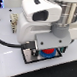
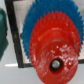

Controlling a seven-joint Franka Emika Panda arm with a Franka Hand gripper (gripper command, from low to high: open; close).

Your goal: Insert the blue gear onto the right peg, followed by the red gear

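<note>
The blue gear [image 2: 40, 22] lies flat on the black-framed pale plate [image 2: 15, 37]. In the exterior view, only slivers of the blue gear [image 1: 56, 52] show under the hand. The red gear [image 2: 52, 47] sits on the right peg, on top of the blue gear and covering much of it, with its dark centre hole facing the camera. In the exterior view the red gear [image 1: 47, 52] sits directly under my gripper [image 1: 47, 49], which is low over the plate [image 1: 26, 57] and open around it. A dark green fingertip shows at the wrist view's left edge. The right peg's metal tip shows in the red gear's centre hole.
The white arm [image 1: 45, 19] fills most of the exterior view. A black cable [image 1: 6, 43] runs along the exterior view's left. The dark green object [image 2: 2, 30] in the wrist view is my gripper's finger. White table surface [image 1: 10, 65] surrounds the plate.
</note>
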